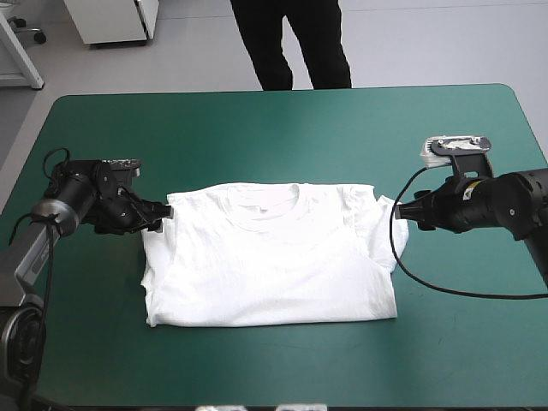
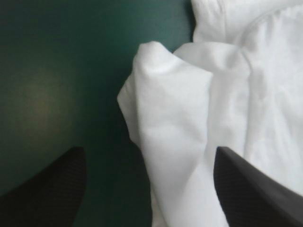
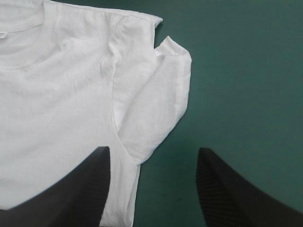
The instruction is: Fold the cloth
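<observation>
One white T-shirt [image 1: 270, 257] lay on one teal-green table [image 1: 274, 128]. The left gripper [image 1: 167, 211] and the right gripper [image 1: 400, 210] made two, one at each sleeve of the T-shirt.

The left gripper [image 2: 149, 158] held its fingers [image 2: 47, 194] wide apart. A bunched fold of the T-shirt [image 2: 175, 109] lay between them. Bare teal-green cover [image 2: 57, 56] lay beside it.

Lighting: bright, diffuse, overhead.
High view: the teal-green cover [image 1: 257, 128] is paler on the right than on the left; the T-shirt [image 1: 270, 257] shows faint fold shading and a thin shadow along its near edge. Left wrist view: the cover is dim, with a pale glare patch ahead of one finger [image 2: 52, 189] of the left gripper [image 2: 149, 150]; a dark shadow borders the sleeve [image 2: 170, 118].
</observation>
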